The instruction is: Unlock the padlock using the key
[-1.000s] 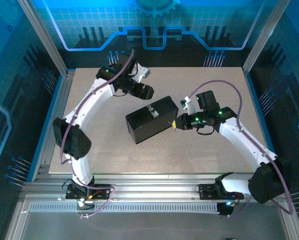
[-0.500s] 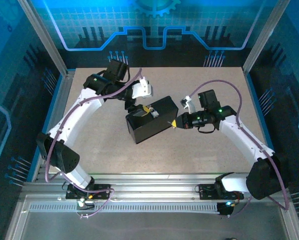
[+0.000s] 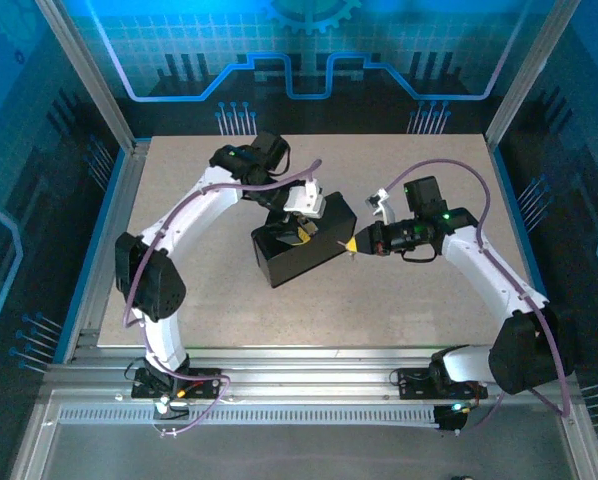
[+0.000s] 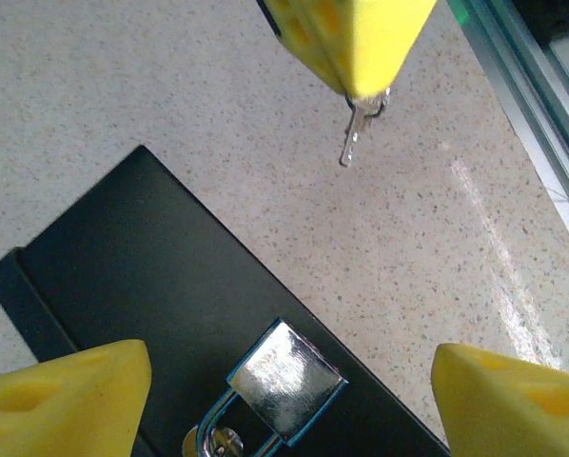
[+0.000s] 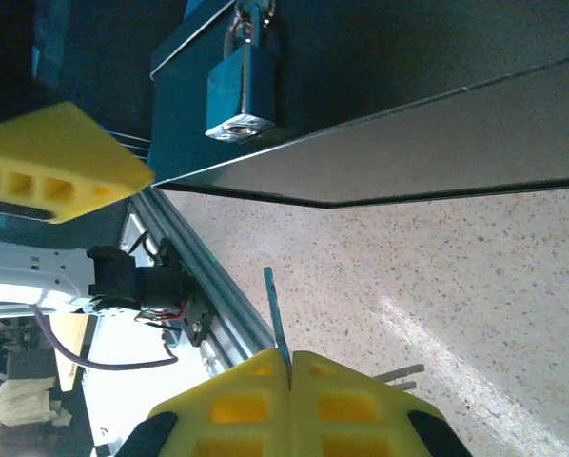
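Approach stage. Left gripper (image 3: 297,231), fingers spread, hovers astride the padlock (image 4: 284,379) on the black box (image 4: 123,276). Right gripper (image 5: 289,373), at the box's 3 o'clock, pinches the key (image 4: 352,139). Next, probably: steady the lock and align the key tip with the keyhole.

Bare tabletop (image 4: 218,86) between key (image 4: 352,136) and box (image 4: 142,267) edge, 2 fingers (image 4: 66,390) of left gripper (image 4: 289,395) flanking padlock (image 4: 286,377)

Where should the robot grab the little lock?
I'd grip the padlock across its body's two side edges, from above. It lies flat on the box, and its bottom end points toward the key, so that end should stay uncovered.
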{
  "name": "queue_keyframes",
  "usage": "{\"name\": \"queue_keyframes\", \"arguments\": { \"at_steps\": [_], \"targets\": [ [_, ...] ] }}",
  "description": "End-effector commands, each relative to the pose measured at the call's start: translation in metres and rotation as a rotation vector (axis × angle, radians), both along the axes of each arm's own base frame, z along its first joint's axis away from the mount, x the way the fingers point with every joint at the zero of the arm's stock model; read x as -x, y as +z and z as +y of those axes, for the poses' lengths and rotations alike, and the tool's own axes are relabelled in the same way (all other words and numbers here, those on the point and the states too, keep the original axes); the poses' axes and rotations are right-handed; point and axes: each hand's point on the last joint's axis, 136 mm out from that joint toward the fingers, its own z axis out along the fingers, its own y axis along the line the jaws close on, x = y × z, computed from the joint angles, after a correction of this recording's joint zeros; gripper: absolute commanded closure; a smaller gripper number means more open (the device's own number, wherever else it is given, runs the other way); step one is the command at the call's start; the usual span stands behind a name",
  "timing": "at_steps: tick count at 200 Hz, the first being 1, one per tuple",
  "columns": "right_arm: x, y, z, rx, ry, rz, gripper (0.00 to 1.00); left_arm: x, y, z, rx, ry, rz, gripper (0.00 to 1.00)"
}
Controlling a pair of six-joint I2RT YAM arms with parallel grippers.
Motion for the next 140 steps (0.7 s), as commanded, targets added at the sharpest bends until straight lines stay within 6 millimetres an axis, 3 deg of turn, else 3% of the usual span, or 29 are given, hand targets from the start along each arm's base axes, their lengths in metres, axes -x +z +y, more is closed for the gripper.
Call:
{"name": "queue_keyframes", "arguments": {
  "at_steps": [1,80,122,140],
  "targets": [
    [-0.001,0.011,0.001,-0.029,0.015,0.003,1.0,0.002,0.0,0.005,-0.033,-0.056,-0.02,0.22],
    [-0.008,0.013,0.006,-0.037,0.018,0.021,1.0,-0.006,-0.02,0.004,-0.059,-0.084,-0.003,0.32],
    [-0.006,0.014,0.011,-0.056,0.033,0.032,1.0,-0.01,-0.024,0.002,-0.067,-0.094,0.002,0.49],
    [-0.007,0.014,0.012,-0.064,0.035,0.033,1.0,-0.012,-0.027,0.001,-0.066,-0.092,0.0,0.5]
  ]
}}
